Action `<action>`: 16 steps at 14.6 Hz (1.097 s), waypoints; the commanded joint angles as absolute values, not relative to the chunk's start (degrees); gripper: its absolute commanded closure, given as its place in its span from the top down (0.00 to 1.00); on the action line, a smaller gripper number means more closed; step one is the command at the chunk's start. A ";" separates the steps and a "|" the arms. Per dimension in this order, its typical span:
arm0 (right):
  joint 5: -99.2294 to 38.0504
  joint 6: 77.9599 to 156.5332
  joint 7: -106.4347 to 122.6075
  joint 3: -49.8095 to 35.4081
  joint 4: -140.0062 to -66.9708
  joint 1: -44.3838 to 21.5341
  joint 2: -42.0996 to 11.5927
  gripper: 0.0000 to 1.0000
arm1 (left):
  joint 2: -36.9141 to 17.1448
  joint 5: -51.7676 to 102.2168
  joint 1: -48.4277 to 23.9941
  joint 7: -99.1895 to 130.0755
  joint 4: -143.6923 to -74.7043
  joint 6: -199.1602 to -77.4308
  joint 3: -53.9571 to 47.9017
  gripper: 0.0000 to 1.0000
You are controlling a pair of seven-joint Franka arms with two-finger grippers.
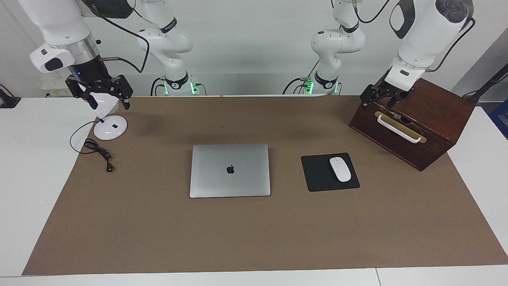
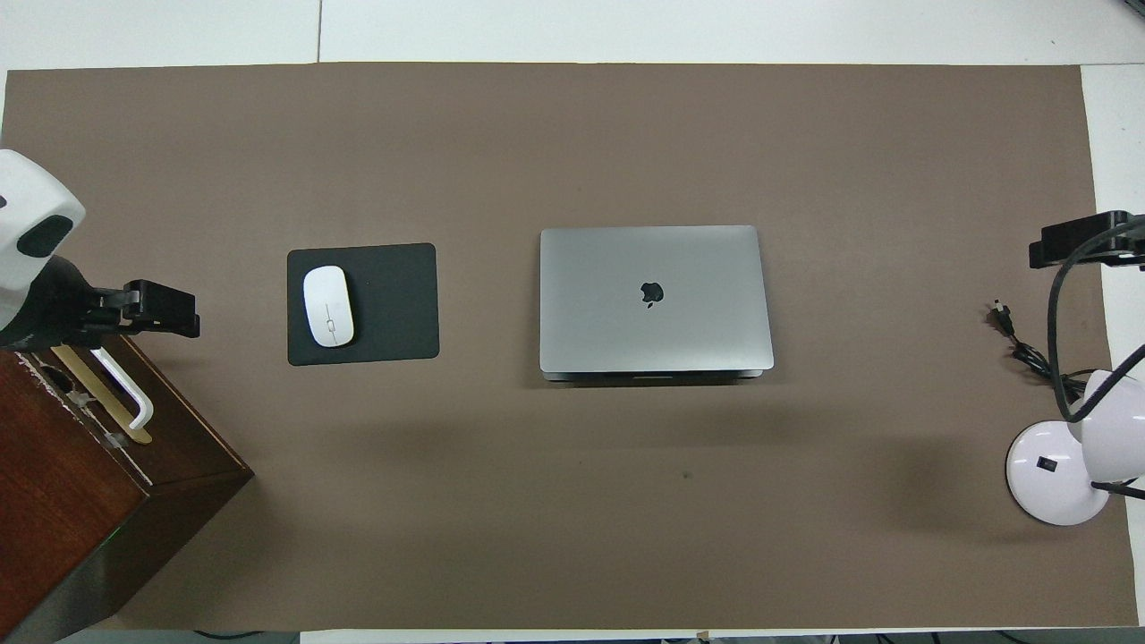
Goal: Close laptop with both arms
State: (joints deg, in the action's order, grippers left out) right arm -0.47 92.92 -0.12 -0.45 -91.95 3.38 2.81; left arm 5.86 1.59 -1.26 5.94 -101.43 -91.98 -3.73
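Facing view: laptop [image 1: 230, 170] lay shut mid-table. Right gripper [image 1: 105, 93] hung raised over the lamp [image 1: 110, 126] near the right arm's corner, fingers spread. Left gripper [image 1: 381, 95] hovered over the wooden box [image 1: 428, 119], fingers spread.
Overhead view: laptop [image 2: 655, 299] flat beside the mouse pad [image 2: 394, 304]; both arms sat at the table's ends.

A closed laptop [image 1: 230, 170] lies flat at the middle of a table mat [image 1: 254, 238]. Beside it, toward the left arm's end, a mouse [image 1: 340, 169] rests on a mouse pad [image 1: 317, 174]. A wooden box [image 1: 420, 127] stands at that end, nearer the robots. At the right arm's end sits a desk lamp [image 1: 110, 127], with its cable [image 1: 99, 151] coiled just beside it.
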 commanded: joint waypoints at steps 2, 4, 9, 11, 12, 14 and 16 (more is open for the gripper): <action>0.70 93.96 0.09 -0.62 -93.25 3.78 3.96 1.00 | 4.13 0.44 -0.53 -0.18 -98.18 -92.28 -3.61 1.00; 0.70 93.96 0.09 -0.62 -93.25 3.78 3.96 1.00 | 3.43 0.53 -0.53 -0.18 -96.77 -92.20 -2.90 1.00; 0.70 93.96 0.09 -0.62 -93.25 3.78 3.96 1.00 | 3.25 0.44 -0.70 0.17 -96.86 -94.30 -3.08 1.00; 0.70 93.96 0.09 -0.70 -93.25 3.78 4.04 1.00 | 2.90 0.53 -0.70 0.44 -96.77 -94.13 -2.81 1.00; 0.70 93.96 0.09 -0.62 -93.25 3.78 4.04 1.00 | 2.47 0.61 -0.79 0.61 -96.68 -94.30 -2.73 1.00; 0.70 93.96 0.09 -0.70 -93.25 3.78 3.96 1.00 | 2.20 0.35 -0.79 0.62 -96.85 -94.48 -2.81 1.00; 0.70 94.04 0.09 -0.70 -93.34 3.78 3.96 1.00 | 2.02 0.35 -0.79 0.53 -97.12 -94.66 -2.55 1.00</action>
